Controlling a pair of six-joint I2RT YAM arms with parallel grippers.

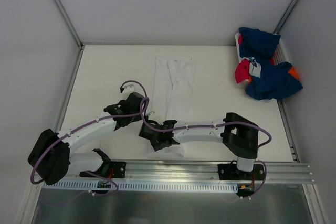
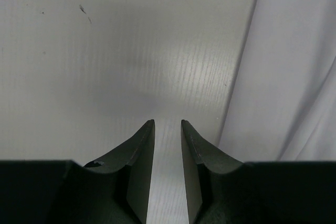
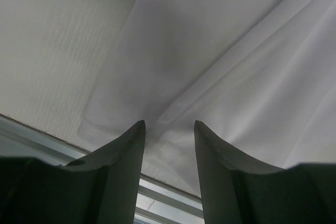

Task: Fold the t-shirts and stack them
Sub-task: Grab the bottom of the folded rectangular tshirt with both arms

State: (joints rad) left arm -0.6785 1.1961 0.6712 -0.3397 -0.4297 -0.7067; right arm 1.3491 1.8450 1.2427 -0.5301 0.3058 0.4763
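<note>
Cloth is judged soft, light, limp; grip is advised at the near hem corners. The shirt (image 1: 176, 85) is laid lengthwise on the tabletop (image 1: 105, 77). The right hand (image 3: 169, 124) is held parted over its near hem, the left hand (image 2: 168, 122) narrowly parted beside it; nothing is clamped.

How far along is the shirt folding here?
Done: the plain white cloth t-shirt lies folded lengthwise into a long narrow strip. In hand: the right gripper hovers open over its near hem; the left gripper, open and empty, is over bare table beside it. Left: folding the strip crosswise, then the crumpled navy, red and orange shirts heaped at the far right corner; no stack yet.
</note>
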